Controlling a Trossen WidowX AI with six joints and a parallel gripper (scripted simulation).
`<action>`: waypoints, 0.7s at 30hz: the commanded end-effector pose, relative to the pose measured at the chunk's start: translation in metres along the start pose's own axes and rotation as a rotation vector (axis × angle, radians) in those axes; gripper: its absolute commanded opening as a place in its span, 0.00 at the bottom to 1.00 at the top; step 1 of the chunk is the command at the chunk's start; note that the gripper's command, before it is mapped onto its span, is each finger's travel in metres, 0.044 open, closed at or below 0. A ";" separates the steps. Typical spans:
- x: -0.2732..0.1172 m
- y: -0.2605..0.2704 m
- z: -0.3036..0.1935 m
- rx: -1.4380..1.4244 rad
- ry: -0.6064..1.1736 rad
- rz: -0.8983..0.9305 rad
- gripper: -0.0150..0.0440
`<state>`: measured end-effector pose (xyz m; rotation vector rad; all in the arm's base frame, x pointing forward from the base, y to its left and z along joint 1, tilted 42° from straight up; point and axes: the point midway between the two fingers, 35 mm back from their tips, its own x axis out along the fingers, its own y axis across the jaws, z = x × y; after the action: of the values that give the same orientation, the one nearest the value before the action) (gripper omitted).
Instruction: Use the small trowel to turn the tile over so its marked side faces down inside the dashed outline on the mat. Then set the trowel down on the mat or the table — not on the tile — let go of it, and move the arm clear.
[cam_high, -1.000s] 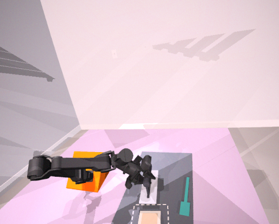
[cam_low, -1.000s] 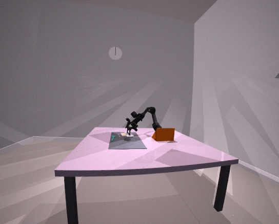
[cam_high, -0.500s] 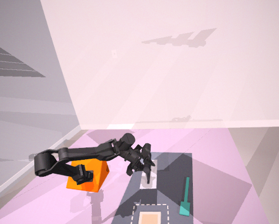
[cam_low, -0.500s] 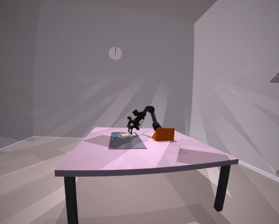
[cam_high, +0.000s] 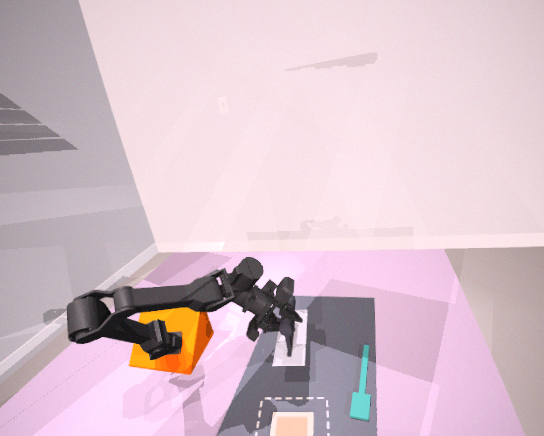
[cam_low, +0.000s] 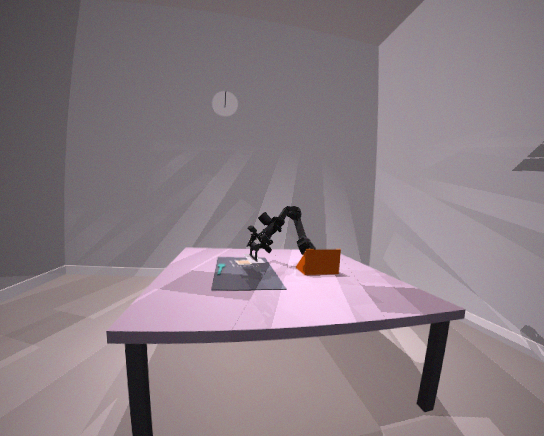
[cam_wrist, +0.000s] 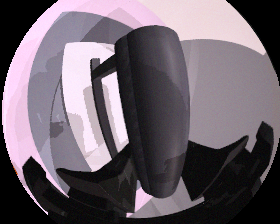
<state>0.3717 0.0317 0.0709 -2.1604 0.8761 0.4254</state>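
Note:
The trowel has a thick black handle and a flat white blade. My gripper is shut on the handle. The blade is over the mat, just beyond the far edge of the dashed outline, with a dark shadow below it. The tile shows a peach face with a cream border, and no dark mark shows on it. It appears flat inside the outline, apart from the blade; its near part is cut off in the top view.
A teal tool with a long handle and square head lies on the dark grey mat, to the right of the tile in the top view. An orange wedge-shaped block stands on the pink table beside the arm's base.

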 end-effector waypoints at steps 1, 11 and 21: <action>-0.002 -0.003 0.001 0.008 -0.002 -0.010 0.25; -0.002 -0.003 0.001 0.008 -0.002 -0.010 0.25; -0.002 -0.003 0.001 0.008 -0.002 -0.010 0.25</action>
<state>0.3719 0.0318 0.0711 -2.1601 0.8758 0.4245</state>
